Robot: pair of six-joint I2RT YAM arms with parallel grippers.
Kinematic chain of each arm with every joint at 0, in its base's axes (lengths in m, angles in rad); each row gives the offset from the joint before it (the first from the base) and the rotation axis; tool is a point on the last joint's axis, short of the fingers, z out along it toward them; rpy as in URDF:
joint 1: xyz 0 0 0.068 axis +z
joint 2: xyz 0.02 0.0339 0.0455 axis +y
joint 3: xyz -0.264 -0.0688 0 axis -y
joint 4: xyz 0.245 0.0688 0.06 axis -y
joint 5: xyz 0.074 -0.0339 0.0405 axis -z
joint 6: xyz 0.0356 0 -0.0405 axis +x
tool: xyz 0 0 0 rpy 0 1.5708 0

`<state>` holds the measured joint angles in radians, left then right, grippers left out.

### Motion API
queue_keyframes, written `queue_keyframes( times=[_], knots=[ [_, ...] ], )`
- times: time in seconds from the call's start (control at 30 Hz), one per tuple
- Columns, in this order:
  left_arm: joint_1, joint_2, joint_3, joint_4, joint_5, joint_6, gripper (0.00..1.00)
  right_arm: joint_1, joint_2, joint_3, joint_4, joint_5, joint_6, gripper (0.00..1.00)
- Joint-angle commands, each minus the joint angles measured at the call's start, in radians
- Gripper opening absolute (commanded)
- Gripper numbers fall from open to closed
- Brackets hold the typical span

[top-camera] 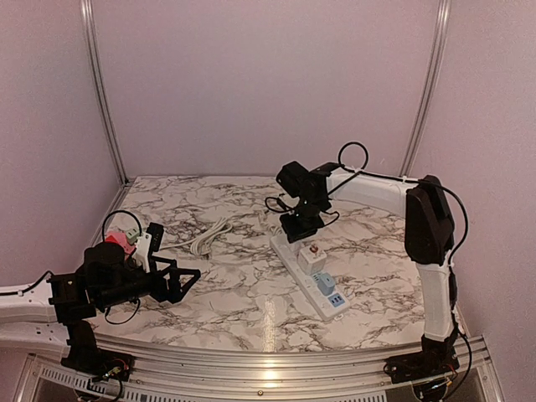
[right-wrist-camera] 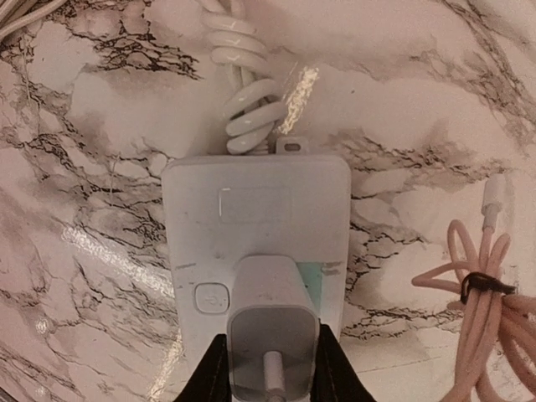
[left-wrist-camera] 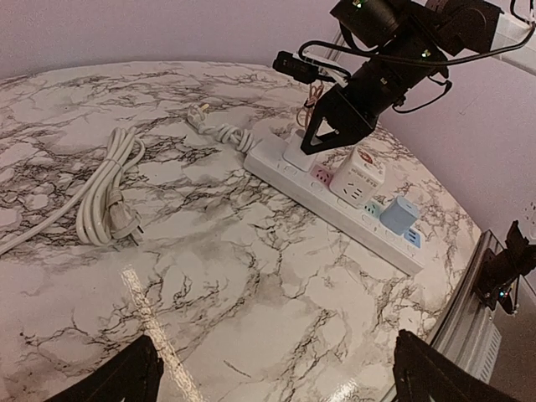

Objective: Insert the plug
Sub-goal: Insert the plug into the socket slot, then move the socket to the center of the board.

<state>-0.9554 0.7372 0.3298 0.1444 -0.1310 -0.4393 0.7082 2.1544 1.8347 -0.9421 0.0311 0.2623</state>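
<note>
The right gripper (right-wrist-camera: 274, 374) is clenched on the white plug (right-wrist-camera: 272, 306), one black finger (right-wrist-camera: 211, 373) pressed to each of its sides. The plug stands upright on the top face of the white power strip (right-wrist-camera: 255, 201), just beside the strip's square button (right-wrist-camera: 211, 297) and near the end where the strip's coiled cord (right-wrist-camera: 251, 109) comes out; whether its pins are fully home cannot be told. Further along the strip sit a white adapter (left-wrist-camera: 358, 174) and a blue adapter (left-wrist-camera: 399, 213). A bundled pink cable (right-wrist-camera: 490, 310) lies on the marble table (top-camera: 234, 310) next to the strip. A loose white cord (left-wrist-camera: 105, 188) lies well apart to the left. The left gripper (top-camera: 186, 280) hangs over the table's left side, spread wide with nothing between its fingers.
</note>
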Motion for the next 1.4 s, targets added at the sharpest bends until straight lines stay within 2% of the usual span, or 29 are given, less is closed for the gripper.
queue_keyframes(
  times=[0.0, 0.1, 0.27, 0.57, 0.83, 1.17, 1.37],
  knots=[
    [0.006, 0.0, 0.02, 0.004, 0.008, -0.008, 0.99, 0.002, 0.012, 0.054, -0.108, -0.04, 0.033, 0.26],
    [0.006, 0.006, 0.017, 0.015, 0.01, -0.013, 0.99, 0.002, 0.001, 0.06, -0.123, -0.04, 0.034, 0.31],
    [0.005, 0.016, 0.009, 0.029, 0.014, -0.018, 0.99, 0.002, -0.024, 0.05, -0.127, -0.035, 0.038, 0.34],
    [0.006, 0.014, -0.002, 0.034, 0.012, -0.019, 0.99, 0.001, -0.113, 0.049, -0.132, -0.007, 0.059, 0.35],
    [0.006, 0.011, -0.01, 0.038, 0.01, -0.021, 0.99, 0.001, -0.201, -0.033, -0.126, 0.07, 0.1, 0.34],
    [0.005, -0.051, -0.029, 0.008, 0.0, -0.014, 0.99, -0.061, -0.473, -0.443, -0.006, 0.238, 0.226, 0.33],
    [0.006, -0.053, -0.034, 0.019, 0.011, -0.025, 0.99, -0.111, -0.541, -0.647, 0.111, 0.22, 0.244, 0.31]
  ],
)
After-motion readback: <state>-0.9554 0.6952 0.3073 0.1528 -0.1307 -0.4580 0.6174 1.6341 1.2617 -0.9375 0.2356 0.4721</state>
